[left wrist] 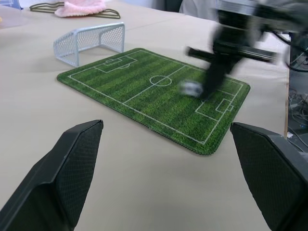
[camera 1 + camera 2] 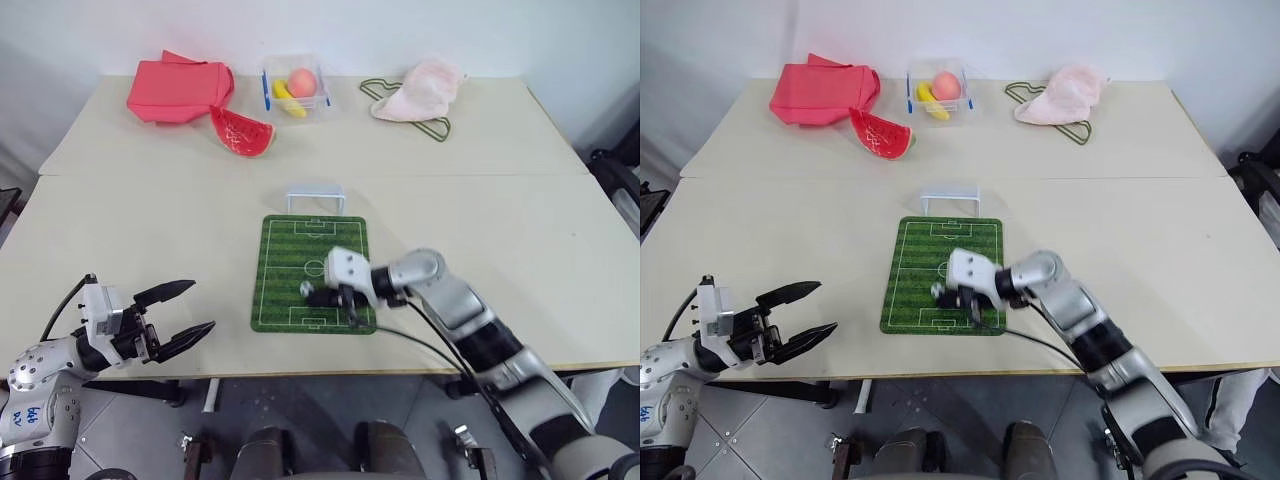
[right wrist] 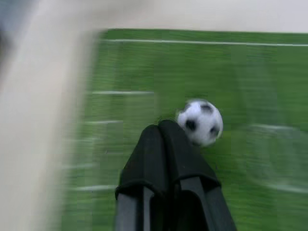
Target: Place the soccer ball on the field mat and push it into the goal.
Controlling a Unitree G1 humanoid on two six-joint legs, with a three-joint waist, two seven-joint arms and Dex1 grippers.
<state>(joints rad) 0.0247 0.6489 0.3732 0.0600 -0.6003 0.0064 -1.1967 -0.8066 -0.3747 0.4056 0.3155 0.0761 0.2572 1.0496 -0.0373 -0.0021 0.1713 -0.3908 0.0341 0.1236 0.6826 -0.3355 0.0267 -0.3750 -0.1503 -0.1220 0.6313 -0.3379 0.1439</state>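
Note:
The green striped field mat [image 2: 300,255] lies in the middle of the table, and the small white goal [image 2: 316,198] stands at its far end. The tiny black-and-white soccer ball [image 3: 200,121] rests on the mat's near half, left of centre, right beside the tips of my right gripper [image 3: 161,127]. That gripper is shut with nothing between its fingers and points left across the mat [image 1: 144,91]. My left gripper [image 2: 200,306] is open and holds nothing, low near the table's front edge, left of the mat. In the left wrist view the ball [image 1: 191,88] and goal [image 1: 89,41] show beyond it.
At the table's far side lie a red cloth [image 2: 178,90], a watermelon slice [image 2: 243,132], a clear box [image 2: 296,86] with a peach and a banana, and a pink cloth on a hanger [image 2: 420,92]. The table's front edge [image 2: 300,375] runs just below the mat.

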